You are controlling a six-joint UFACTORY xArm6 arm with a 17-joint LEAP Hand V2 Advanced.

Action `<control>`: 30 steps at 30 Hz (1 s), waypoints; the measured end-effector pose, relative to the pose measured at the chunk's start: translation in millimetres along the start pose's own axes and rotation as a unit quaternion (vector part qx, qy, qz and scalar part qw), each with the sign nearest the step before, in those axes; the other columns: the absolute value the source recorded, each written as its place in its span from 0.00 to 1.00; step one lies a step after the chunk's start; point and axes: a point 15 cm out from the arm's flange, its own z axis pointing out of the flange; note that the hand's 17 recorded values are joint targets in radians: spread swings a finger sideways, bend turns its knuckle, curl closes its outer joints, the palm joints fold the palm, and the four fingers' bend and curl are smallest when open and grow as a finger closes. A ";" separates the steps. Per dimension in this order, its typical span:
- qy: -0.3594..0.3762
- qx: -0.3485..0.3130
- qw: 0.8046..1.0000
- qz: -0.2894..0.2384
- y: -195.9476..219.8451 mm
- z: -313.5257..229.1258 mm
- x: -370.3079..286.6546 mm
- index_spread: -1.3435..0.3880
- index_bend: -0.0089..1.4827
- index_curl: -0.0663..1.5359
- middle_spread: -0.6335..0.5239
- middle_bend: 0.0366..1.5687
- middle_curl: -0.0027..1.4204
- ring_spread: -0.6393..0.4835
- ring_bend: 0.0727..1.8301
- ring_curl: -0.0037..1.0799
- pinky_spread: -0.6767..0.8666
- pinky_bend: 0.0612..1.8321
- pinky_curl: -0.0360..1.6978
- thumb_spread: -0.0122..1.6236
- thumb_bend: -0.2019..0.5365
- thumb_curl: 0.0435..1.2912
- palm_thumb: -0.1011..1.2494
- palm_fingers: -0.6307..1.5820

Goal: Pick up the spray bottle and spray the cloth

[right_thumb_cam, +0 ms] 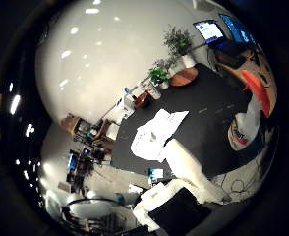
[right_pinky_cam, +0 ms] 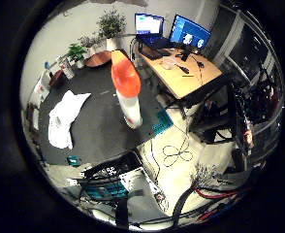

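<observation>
The spray bottle (right_pinky_cam: 129, 92) has an orange top and a white body. In the little finger side view it shows upright over the dark table (right_pinky_cam: 99, 121), large and close to the palm. In the thumb side view it sits at the picture's edge (right_thumb_cam: 251, 106). I cannot tell whether it rests on the table or is held. The white cloth (right_thumb_cam: 156, 135) lies crumpled on the table, away from the bottle; it also shows in the little finger side view (right_pinky_cam: 65, 116). White, black and teal parts of my hand (right_pinky_cam: 111, 183) show at the view's edge.
A wooden desk (right_pinky_cam: 186, 76) with monitors (right_pinky_cam: 189, 32) stands beyond the table. Potted plants (right_thumb_cam: 176, 41) stand against the far wall. A small teal object (right_thumb_cam: 155, 174) lies at the table's edge. Cluttered shelves (right_thumb_cam: 86, 133) stand by the wall.
</observation>
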 end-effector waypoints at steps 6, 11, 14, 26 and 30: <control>0.034 0.030 0.999 0.007 -12.3 -8.0 22.0 0.82 0.13 0.24 0.82 0.09 0.20 0.92 0.14 0.24 0.85 0.42 0.17 0.70 0.25 0.37 0.60 0.30; 0.054 0.030 0.998 0.017 -8.7 -5.9 40.3 0.83 0.12 0.24 0.82 0.09 0.19 0.92 0.13 0.24 0.85 0.43 0.17 0.70 0.25 0.37 0.59 0.29; 0.066 0.031 0.997 0.031 -5.0 0.8 55.2 0.83 0.12 0.24 0.83 0.09 0.19 0.92 0.13 0.24 0.85 0.43 0.17 0.70 0.25 0.37 0.59 0.29; 0.029 0.059 0.993 0.101 19.1 53.6 98.6 0.85 0.12 0.24 0.84 0.09 0.19 0.92 0.14 0.24 0.85 0.47 0.18 0.70 0.25 0.37 0.58 0.29; 0.022 0.072 0.991 0.112 23.9 60.0 108.8 0.85 0.12 0.24 0.84 0.10 0.19 0.92 0.14 0.24 0.85 0.47 0.18 0.70 0.25 0.37 0.58 0.29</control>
